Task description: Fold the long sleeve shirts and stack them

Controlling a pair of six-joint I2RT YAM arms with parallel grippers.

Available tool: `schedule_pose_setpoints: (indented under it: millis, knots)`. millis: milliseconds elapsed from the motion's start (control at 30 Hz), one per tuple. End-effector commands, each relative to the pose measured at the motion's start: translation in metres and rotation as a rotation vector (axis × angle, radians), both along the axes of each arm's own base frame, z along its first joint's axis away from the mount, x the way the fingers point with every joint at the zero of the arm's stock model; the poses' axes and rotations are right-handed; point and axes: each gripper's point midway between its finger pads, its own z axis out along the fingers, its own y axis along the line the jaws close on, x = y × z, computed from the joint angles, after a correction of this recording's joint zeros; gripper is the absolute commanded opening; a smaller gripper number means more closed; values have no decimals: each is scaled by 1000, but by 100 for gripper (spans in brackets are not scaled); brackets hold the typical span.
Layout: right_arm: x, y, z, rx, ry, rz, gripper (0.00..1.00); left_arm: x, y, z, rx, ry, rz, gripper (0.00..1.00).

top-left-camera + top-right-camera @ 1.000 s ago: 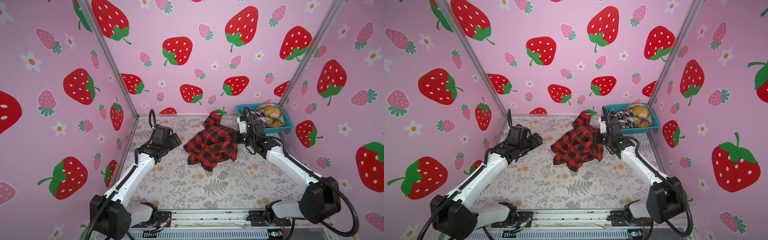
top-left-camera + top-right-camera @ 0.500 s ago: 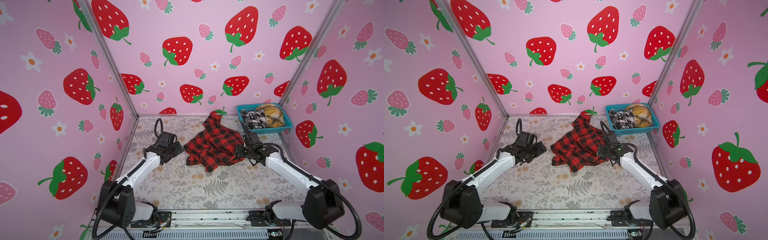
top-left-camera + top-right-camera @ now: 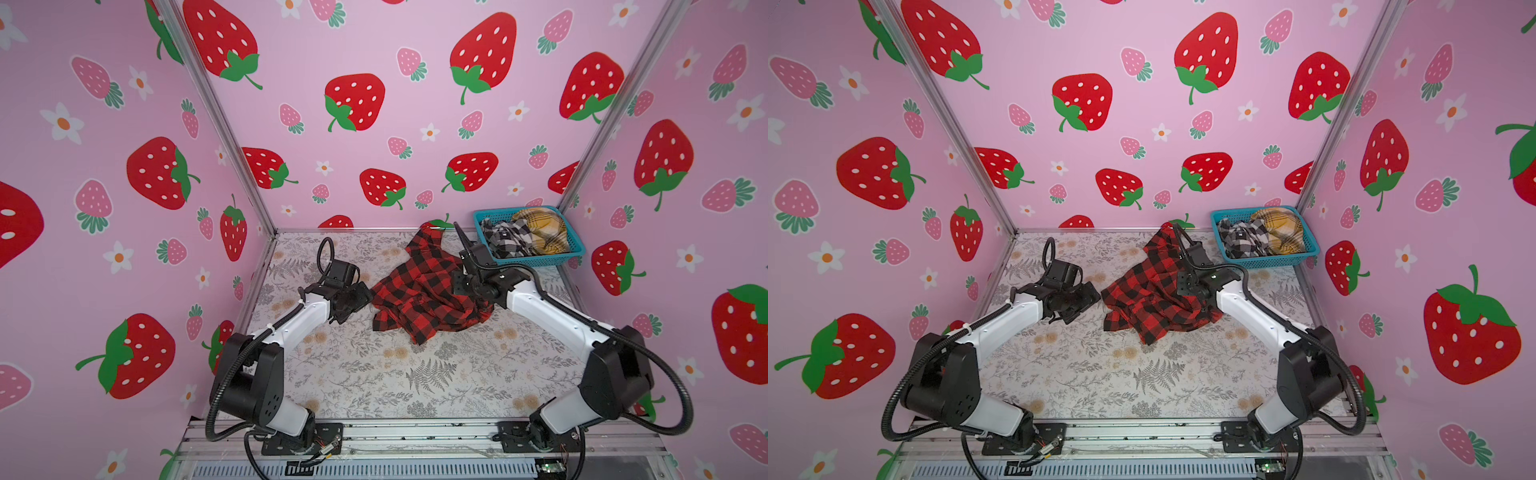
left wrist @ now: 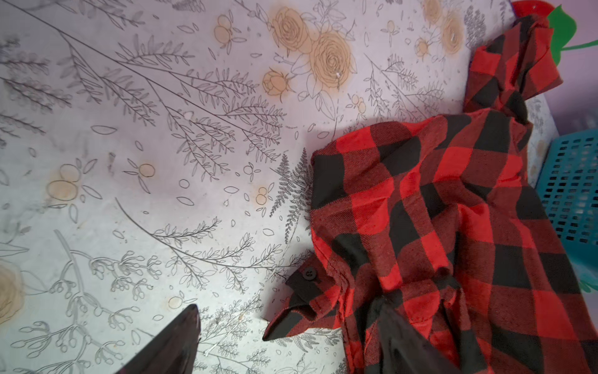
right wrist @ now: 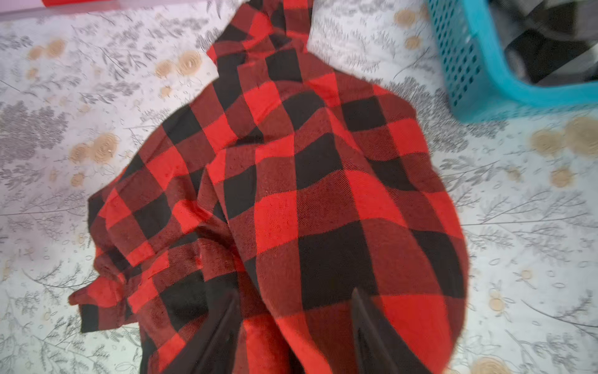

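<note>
Dropped from basket (image 3: 536,261) height to above red-and-black shirt (image 3: 419,291): right gripper (image 5: 293,301) half-spread in the air, pinching nothing. Left gripper (image 4: 288,304) wide, empty, at cuff (image 4: 305,275) for spreading.

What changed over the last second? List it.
The right gripper came down from beside the basket to the right edge of the red shirt. Its jaws now hover open above the cloth, holding nothing. The left gripper moved in to the shirt's left edge, jaws open. The shirt's right side spread slightly. The basket and its two shirts stayed put.
</note>
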Motion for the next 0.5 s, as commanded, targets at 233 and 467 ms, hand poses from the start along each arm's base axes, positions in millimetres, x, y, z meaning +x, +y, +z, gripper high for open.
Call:
schedule_pose_setpoints:
  millis: [233, 467]
  knots:
    - [-73, 18, -99, -15, 311, 116, 27, -21, -35, -12, -39, 42, -39, 87]
    - [-144, 73, -104, 141, 420, 310, 24, -30, -47, -20, -65, 67, -44, 87]
